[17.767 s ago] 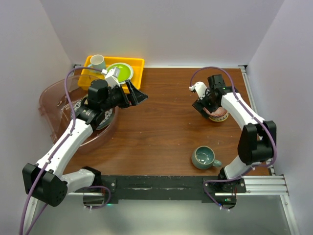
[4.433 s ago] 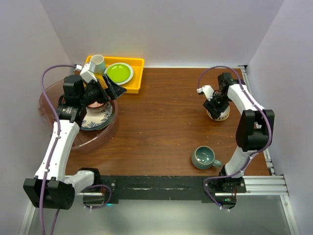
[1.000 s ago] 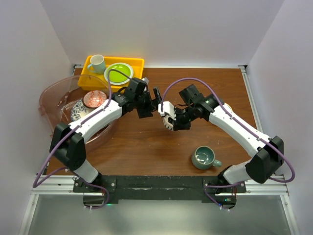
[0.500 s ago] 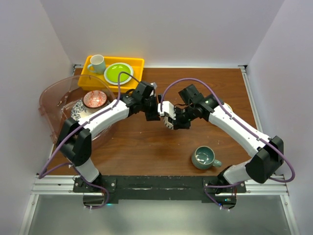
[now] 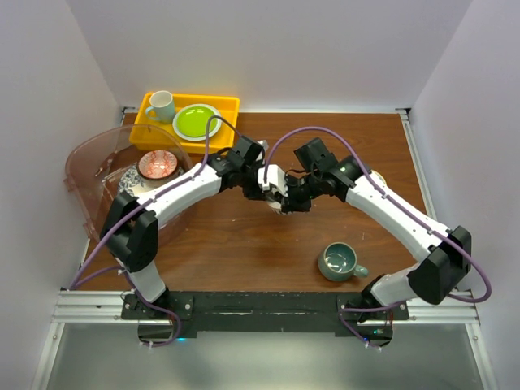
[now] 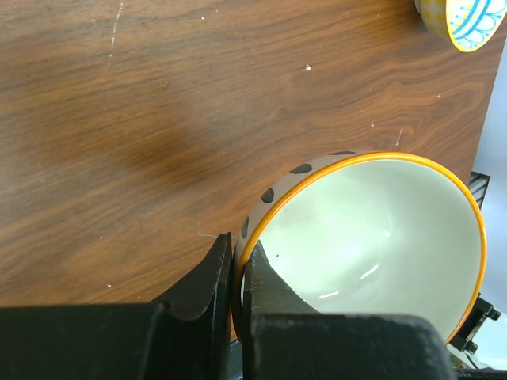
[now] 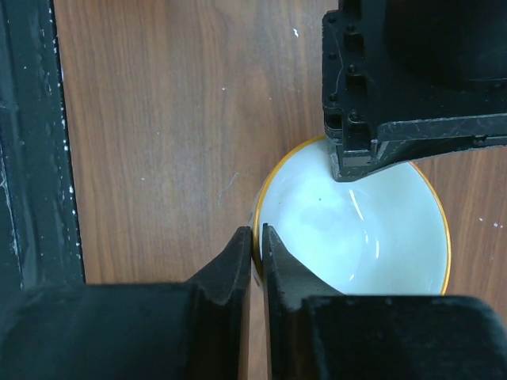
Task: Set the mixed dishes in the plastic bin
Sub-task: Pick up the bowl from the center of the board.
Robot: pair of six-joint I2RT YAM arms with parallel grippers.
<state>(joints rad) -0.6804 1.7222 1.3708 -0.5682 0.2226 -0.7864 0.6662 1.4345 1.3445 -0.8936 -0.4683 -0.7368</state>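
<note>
Over the middle of the brown wooden table, both arms meet at one round cream-tan bowl with an orange rim and dark spots on its outside. The left gripper is closed on the bowl's rim, with one finger on the spotted outside and the other on the pale inside. The right gripper has its two fingers very close together on the rim too, one inside and one outside. In the right wrist view, the black block of the left gripper sits at the far side of the same bowl. The bowl is pale and bare inside. It is held up above the wood. The big round see-through pinkish plastic tub stands at the left edge of the table, well apart from the bowl. In the tub lie a small reddish bowl and a round patterned plate, side by side. A teal mug stands near the front right of the table. At the back left, just beside the tub, a yellow rectangular tray holds a white mug and a lime-green plate. A small yellow bowl with blue stripes inside shows at the corner of the left wrist view.
</note>
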